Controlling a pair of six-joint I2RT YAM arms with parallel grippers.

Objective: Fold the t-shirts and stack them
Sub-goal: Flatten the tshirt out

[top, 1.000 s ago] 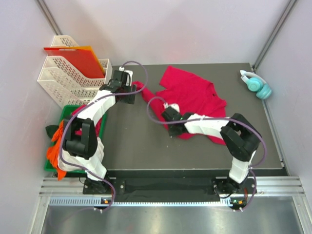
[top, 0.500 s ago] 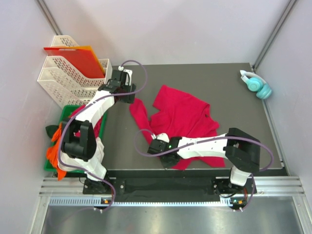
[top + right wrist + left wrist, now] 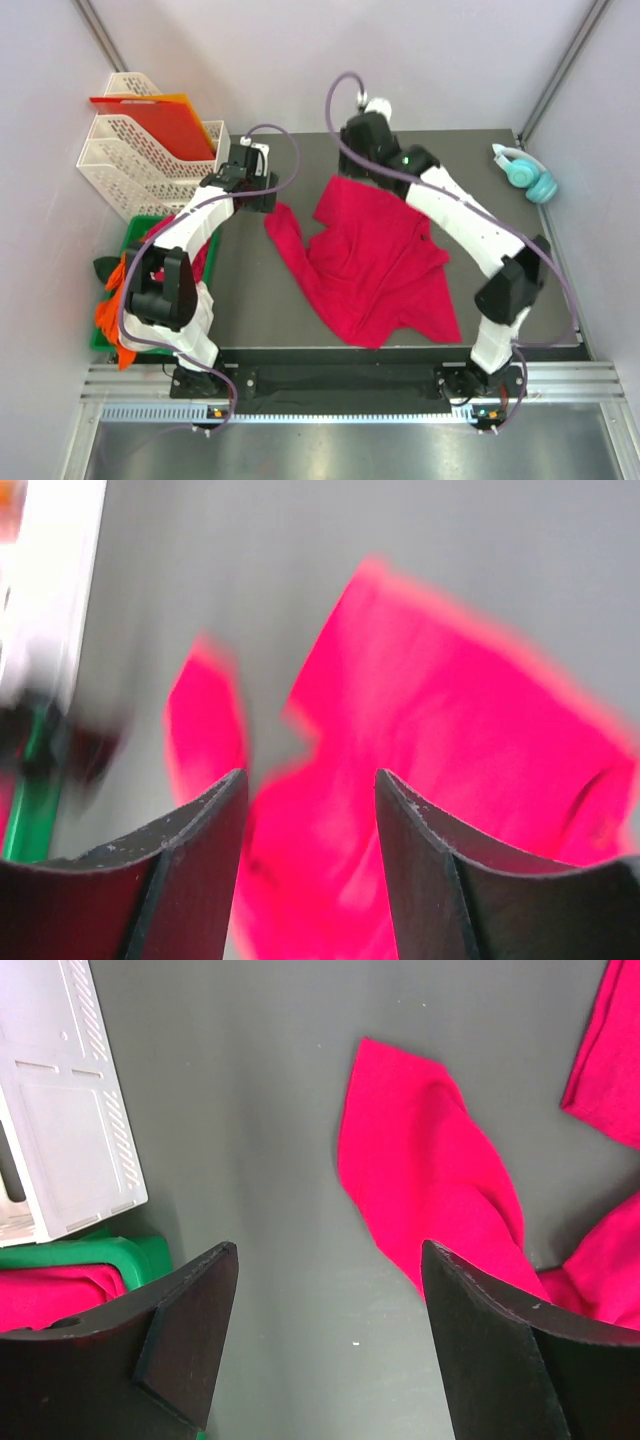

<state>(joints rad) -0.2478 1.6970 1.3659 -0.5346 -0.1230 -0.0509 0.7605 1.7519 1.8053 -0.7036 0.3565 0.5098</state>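
Top external view, soft crimson t-shirt (image 3: 375, 270) rumpled flat on the matte dark table (image 3: 250, 295), left arm (image 3: 195, 225) stretched forward, left gripper (image 3: 330, 1260) just beside it, jaws apart and empty, right arm (image 3: 460, 215) arched over its far edge, right gripper (image 3: 310, 780) parted, empty.

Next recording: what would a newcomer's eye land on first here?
A crimson t-shirt lies crumpled across the middle of the dark table. Both arms hang over the far half, the left gripper and right gripper open and empty. Teal headphones sit at the far right corner.
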